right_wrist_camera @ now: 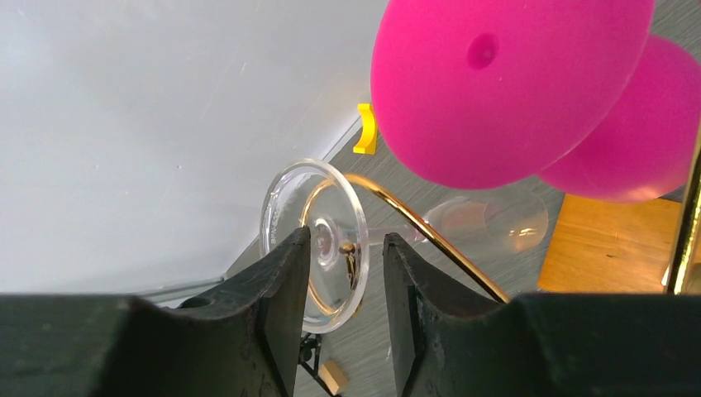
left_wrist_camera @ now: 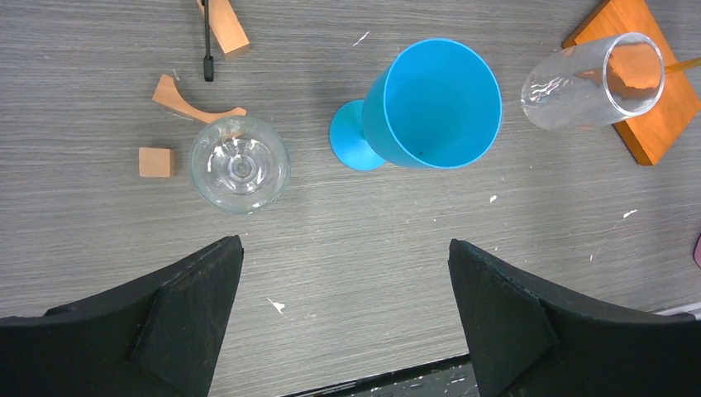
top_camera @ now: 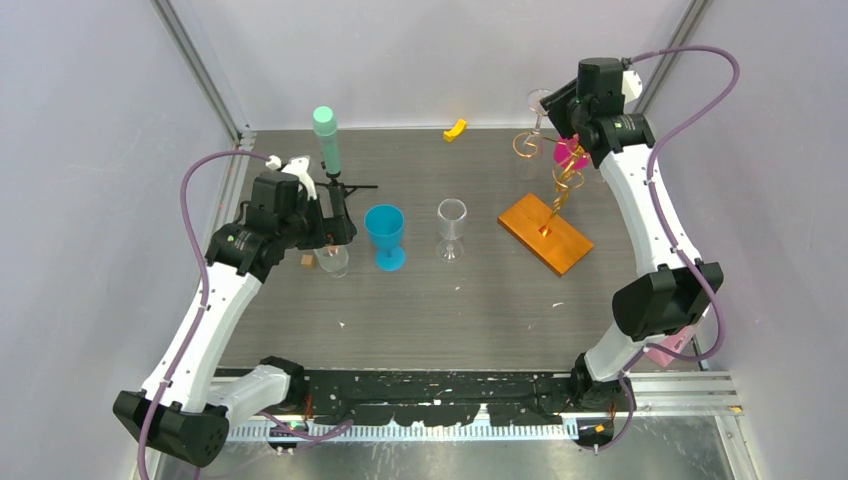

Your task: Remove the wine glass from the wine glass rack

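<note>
Wine glass (right_wrist_camera: 291,197): clear, hanging by its foot on a gold wire arm at the top of the rack (top_camera: 546,232), at the far right of the table (left_wrist_camera: 99,248). Its stem runs sideways to a bowl that is faint and hard to trace against the table.
Right tool (right_wrist_camera: 345,240): up at that arm, fingers close together with a narrow gap between them. The foot's disc and hub show in the gap. I cannot tell whether the fingers press on the glass.
Hidden there: the lower edge of the foot is covered by the fingers. In the top view most of the glass shows beside the right gripper.
Pink glass (right_wrist_camera: 496,83): one, its round foot in front of its bowl, just beside the wire and cut off by the frame. Its stem is out of sight.
Rack base: orange-brown wood, only a corner visible from the right wrist.
Left tool (left_wrist_camera: 344,242): fingers spread wide, holding nothing, above the table on the left.
Below it: a second clear glass (left_wrist_camera: 240,163) standing upright, a blue goblet (left_wrist_camera: 434,103) just beside, and a tall clear glass (left_wrist_camera: 591,81) near the base.
Wooden blocks (left_wrist_camera: 157,161): small, next to the second glass, one cut off at the frame's top.
</note>
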